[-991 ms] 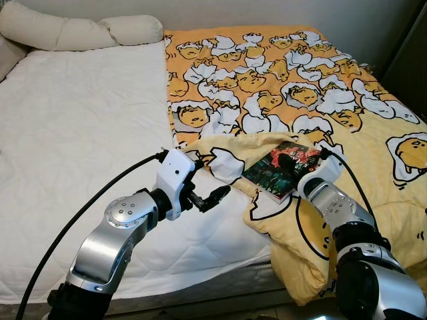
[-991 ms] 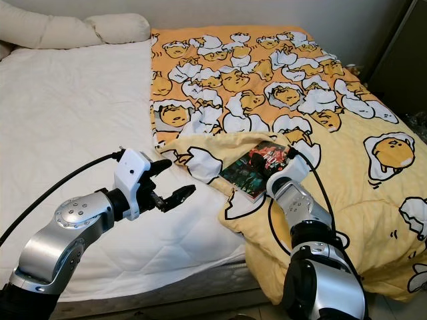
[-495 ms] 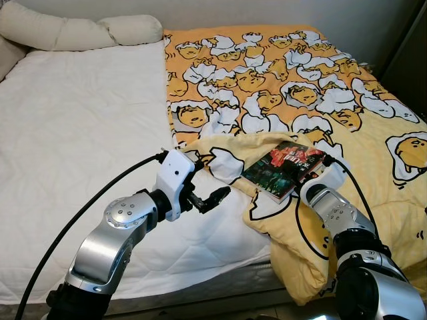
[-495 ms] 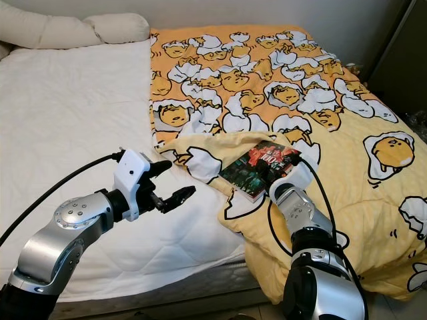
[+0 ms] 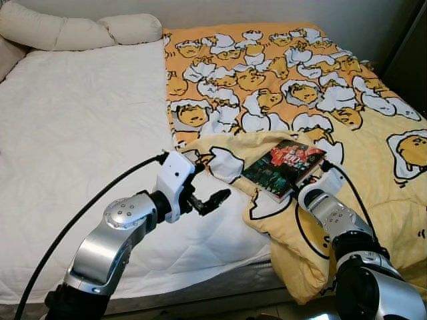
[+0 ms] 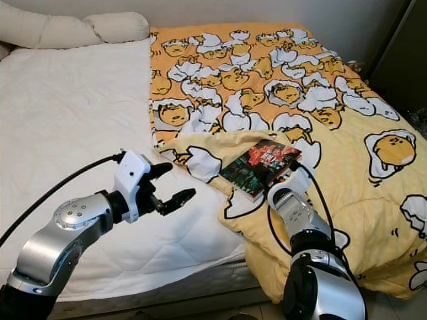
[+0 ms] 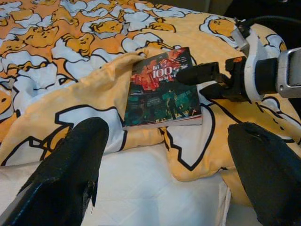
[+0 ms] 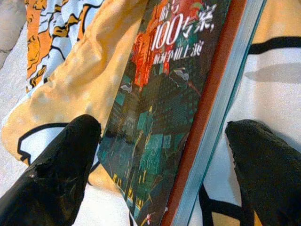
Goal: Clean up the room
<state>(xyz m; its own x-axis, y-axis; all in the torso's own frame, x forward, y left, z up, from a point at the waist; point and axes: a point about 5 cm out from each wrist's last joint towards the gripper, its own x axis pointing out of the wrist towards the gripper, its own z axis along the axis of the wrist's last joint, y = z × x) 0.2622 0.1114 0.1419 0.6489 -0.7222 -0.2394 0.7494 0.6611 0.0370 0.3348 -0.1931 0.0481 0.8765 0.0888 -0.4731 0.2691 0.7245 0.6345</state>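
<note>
Right gripper (image 7: pixel 205 81) fingers spread at the book (image 5: pixel 283 168) (on the blanket (image 5: pixel 347 100)); left gripper (image 5: pixel 215 197) fingers open.

Two cream pillows (image 5: pixel 57 32) (image 5: pixel 133 28) are laid end to end along the head edge of the bed, at its far left corner. The white quilted sheet (image 5: pixel 80 127) is spread over the bed's left half, and a dark cabinet (image 5: pixel 410 57) is seen beyond its right edge.

Left gripper (image 5: pixel 215 194) sits at lower centre-left, fingers spread, its silver arm bent up from the lower left. Right gripper (image 7: pixel 200 81) reaches from the lower right, fingers parted.
</note>
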